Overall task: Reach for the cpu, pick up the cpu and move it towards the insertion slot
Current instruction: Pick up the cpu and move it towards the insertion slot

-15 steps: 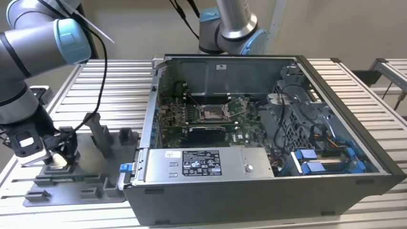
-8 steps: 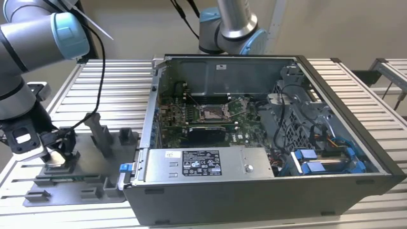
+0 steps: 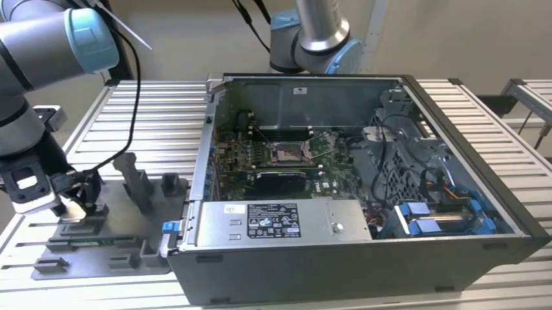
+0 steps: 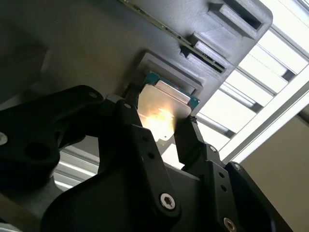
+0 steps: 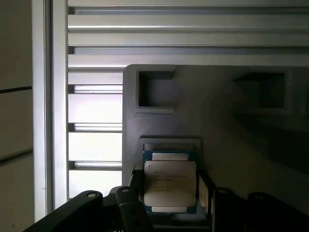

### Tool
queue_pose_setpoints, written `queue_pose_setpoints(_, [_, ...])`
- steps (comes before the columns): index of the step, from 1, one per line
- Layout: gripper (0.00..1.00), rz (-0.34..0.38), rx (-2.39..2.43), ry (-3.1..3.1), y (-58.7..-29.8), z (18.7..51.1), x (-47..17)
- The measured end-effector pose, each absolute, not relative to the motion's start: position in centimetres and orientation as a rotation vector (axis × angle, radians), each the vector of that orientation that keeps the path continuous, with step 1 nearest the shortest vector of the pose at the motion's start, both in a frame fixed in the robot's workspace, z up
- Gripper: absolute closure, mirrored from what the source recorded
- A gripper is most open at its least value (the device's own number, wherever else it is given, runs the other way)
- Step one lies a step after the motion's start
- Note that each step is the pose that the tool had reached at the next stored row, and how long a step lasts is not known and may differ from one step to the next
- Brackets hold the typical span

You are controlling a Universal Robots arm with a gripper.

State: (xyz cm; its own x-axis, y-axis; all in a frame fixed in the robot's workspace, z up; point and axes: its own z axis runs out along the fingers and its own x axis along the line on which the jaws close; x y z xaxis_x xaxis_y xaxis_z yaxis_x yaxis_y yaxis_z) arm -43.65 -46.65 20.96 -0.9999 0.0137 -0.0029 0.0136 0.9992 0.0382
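CPU (image 5: 170, 186), a small flat square with a pale silver face, is at a shallow recess of the grey fixture plate (image 5: 227, 135) in the first wrist view. The gripper (image 5: 170, 180) brackets it on two opposite sides, very close; whether it has clamped onto the chip cannot be told. In the exterior view the gripper sits low over that plate at the view's left, well apart from the insertion slot (image 3: 287, 153) inside the open computer case (image 3: 483, 216). Risks, as I judge them: an off-centre grip could tilt the chip against the recess wall, and a weak hold could drop it while crossing the case's rim.
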Motion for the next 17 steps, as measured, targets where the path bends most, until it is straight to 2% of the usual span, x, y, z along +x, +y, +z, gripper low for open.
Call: queue_pose_setpoints(17, [1.0,0.06,0.021,3.138,-46.6,23.1,-43.7])
